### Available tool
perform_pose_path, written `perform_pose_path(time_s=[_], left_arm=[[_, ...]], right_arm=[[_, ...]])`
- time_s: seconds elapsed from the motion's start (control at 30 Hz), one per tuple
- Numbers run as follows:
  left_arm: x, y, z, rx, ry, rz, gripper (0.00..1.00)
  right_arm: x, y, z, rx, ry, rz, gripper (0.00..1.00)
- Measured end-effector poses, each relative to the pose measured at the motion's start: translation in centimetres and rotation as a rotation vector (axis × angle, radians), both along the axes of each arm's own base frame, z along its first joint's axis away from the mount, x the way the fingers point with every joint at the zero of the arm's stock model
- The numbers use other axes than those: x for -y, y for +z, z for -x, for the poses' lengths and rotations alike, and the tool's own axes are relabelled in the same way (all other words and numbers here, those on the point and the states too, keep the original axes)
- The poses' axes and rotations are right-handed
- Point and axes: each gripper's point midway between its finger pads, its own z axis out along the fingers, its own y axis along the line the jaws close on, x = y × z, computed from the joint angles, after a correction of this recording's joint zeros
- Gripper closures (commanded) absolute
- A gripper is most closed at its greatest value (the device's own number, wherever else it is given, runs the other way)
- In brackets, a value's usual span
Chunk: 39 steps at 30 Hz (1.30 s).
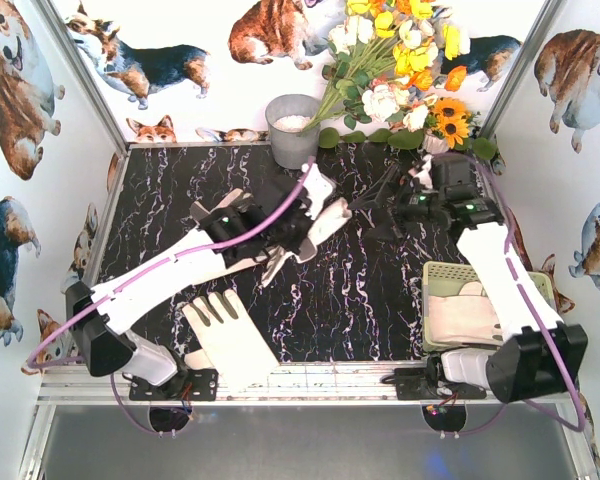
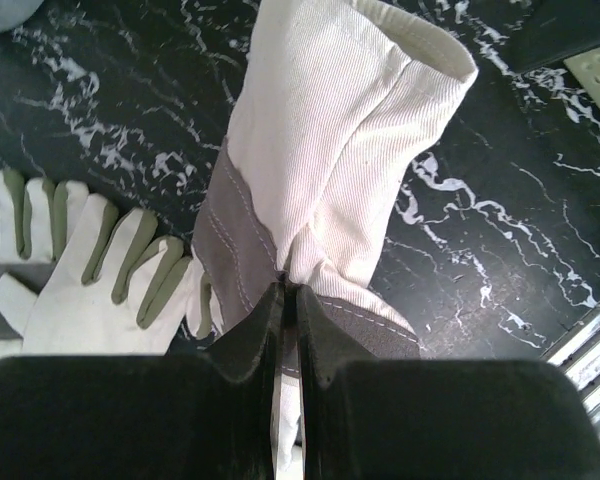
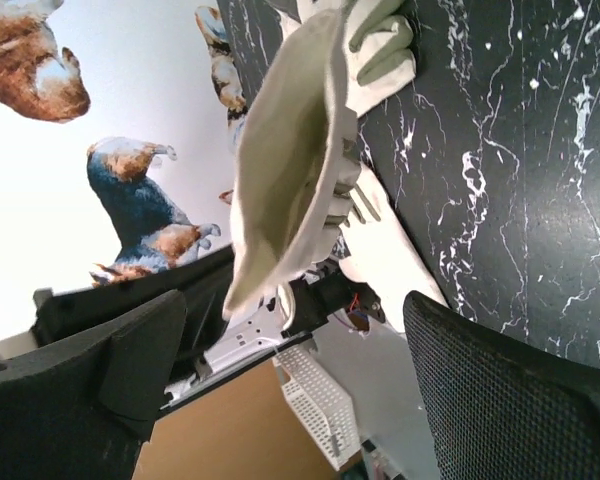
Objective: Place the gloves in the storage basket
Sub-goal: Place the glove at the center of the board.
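My left gripper (image 2: 288,292) is shut on a cream-white glove (image 2: 325,150), pinching it at the grey palm patch so that the cuff points away over the black marble table. From above, this held glove (image 1: 323,215) hangs at mid table. My right gripper (image 1: 375,205) is open just to its right. In the right wrist view the glove's open cuff (image 3: 285,170) hangs right in front of the wide-apart fingers (image 3: 510,390). Another glove (image 1: 227,337) lies flat at the near left. The storage basket (image 1: 442,270) at the near right holds cream glove fabric (image 1: 465,315).
A grey metal bucket (image 1: 293,128) stands at the back centre, with a bunch of flowers (image 1: 405,60) to its right. Two gloves with olive fingers (image 2: 100,270) lie below the left gripper. The right arm (image 1: 505,280) reaches over the basket.
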Motion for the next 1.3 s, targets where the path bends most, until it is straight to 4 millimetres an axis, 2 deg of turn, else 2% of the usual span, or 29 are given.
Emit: perform_pose_path(time_s=[0.13, 0.23, 0.33, 0.4, 0.47, 0.5, 0.53, 0.57, 0.63, 0.67, 0.7, 0.77, 0.8, 0.87, 1.0, 1.07, 1.3], left_arm=[[2.2, 0.3, 1.0, 0.029, -0.054, -0.025, 1.0], [3.3, 0.1, 1.6, 0.043, -0.083, -0.059, 1.0], [4.2, 0.1, 2.3, 0.059, -0.112, -0.091, 1.0], [4.6, 0.1, 2.6, 0.066, -0.122, -0.103, 1.0], [4.7, 0.0, 2.9, 0.069, -0.129, -0.114, 1.0], [4.6, -0.1, 2.9, 0.068, -0.132, -0.12, 1.0], [4.5, -0.2, 3.0, 0.068, -0.133, -0.128, 1.0], [4.4, -0.2, 3.0, 0.068, -0.135, -0.134, 1.0], [4.2, -0.4, 3.0, 0.068, -0.134, -0.147, 1.0], [4.1, -0.5, 2.9, 0.068, -0.132, -0.153, 0.94], [4.0, -0.5, 2.9, 0.069, -0.13, -0.158, 0.82], [3.8, -0.5, 2.8, 0.073, -0.115, -0.161, 0.5], [3.7, -0.5, 2.6, 0.076, -0.104, -0.161, 0.39], [3.6, -0.3, 2.3, 0.086, -0.071, -0.151, 0.26], [2.3, 0.3, 1.7, 0.1, 0.031, -0.107, 0.12], [1.4, 1.1, 1.2, 0.107, 0.09, -0.072, 0.09], [-1.7, 5.9, -1.6, 0.143, 0.318, 0.132, 0.05]], right_arm=[[-0.5, -2.1, -0.2, -0.098, -0.001, -0.035, 0.07], [-0.9, -2.3, -0.6, -0.118, 0.021, -0.064, 0.07], [-1.4, -2.6, -0.9, -0.147, 0.047, -0.096, 0.11], [-1.6, -2.7, -0.9, -0.158, 0.061, -0.109, 0.24], [-1.7, -2.9, -0.9, -0.159, 0.068, -0.116, 0.44], [-1.7, -3.0, -0.8, -0.162, 0.07, -0.118, 0.51], [-1.7, -3.2, -0.8, -0.167, 0.071, -0.123, 0.68], [-1.8, -3.4, -0.7, -0.174, 0.071, -0.127, 0.81], [-1.9, -3.9, -0.5, -0.195, 0.069, -0.137, 1.0], [-1.9, -4.2, -0.4, -0.208, 0.065, -0.14, 1.0], [-1.9, -4.5, -0.3, -0.216, 0.064, -0.141, 1.0], [-1.9, -4.8, -0.3, -0.228, 0.054, -0.141, 1.0], [-1.8, -4.8, -0.4, -0.228, 0.046, -0.139, 1.0], [-1.8, -4.7, -0.8, -0.213, 0.028, -0.134, 1.0], [-1.6, -4.3, -2.6, -0.159, -0.035, -0.127, 1.0], [-1.6, -3.9, -3.7, -0.127, -0.072, -0.126, 1.0], [-2.1, 0.4, -8.4, 0.112, -0.191, -0.146, 1.0]])
